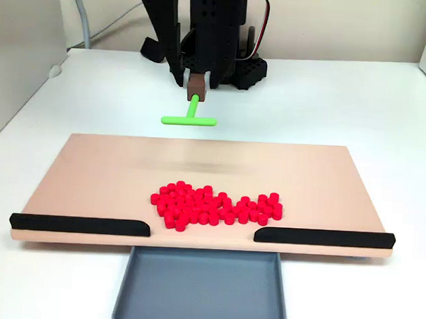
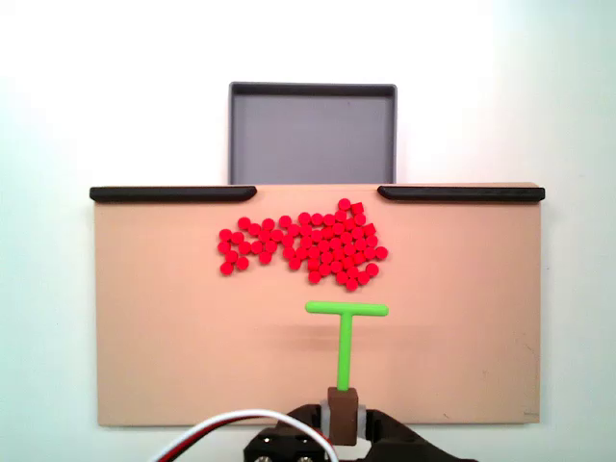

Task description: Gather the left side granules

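Pincer [image 1: 196, 82] is clamped on a brown block [image 1: 196, 84] at the end of the green T-stick [image 1: 191, 115] — stem in the grip, crossbar pointing away from the arm. In a fixed view from the arm side the same pincer [image 2: 344, 412] sits at the near edge of the beige board [image 2: 173, 337], with the T-stick [image 2: 345, 332] crossbar above the board, just short of the pile and not touching it.

Granules [image 1: 214, 205] — one loose red cluster, mid-board toward the edge with the two black rails [image 1: 79, 224]. Seen from the arm side, the granules [image 2: 303, 245] spread wider to the left and pack denser on the right.

Grey tray [image 1: 201, 290] lies on the white worktop [image 1: 385, 110], butted against the board at the gap between the rails; no granules in it.
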Controlling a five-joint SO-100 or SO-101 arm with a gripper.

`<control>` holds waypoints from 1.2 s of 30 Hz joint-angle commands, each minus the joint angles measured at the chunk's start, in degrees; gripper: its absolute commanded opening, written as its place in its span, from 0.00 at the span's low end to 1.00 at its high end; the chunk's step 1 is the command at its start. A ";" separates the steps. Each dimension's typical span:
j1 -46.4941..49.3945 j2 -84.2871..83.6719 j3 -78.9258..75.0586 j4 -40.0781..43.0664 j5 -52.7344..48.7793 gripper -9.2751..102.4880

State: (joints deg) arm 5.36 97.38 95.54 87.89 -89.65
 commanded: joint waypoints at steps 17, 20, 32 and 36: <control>0.18 2.64 -1.23 0.35 -0.97 0.08; 0.00 2.55 -1.23 0.35 -1.41 0.08; 0.09 0.18 -1.23 0.35 -1.32 0.08; -0.18 0.70 -1.23 0.35 -1.23 0.08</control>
State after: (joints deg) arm 5.36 97.21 95.54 87.89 -91.41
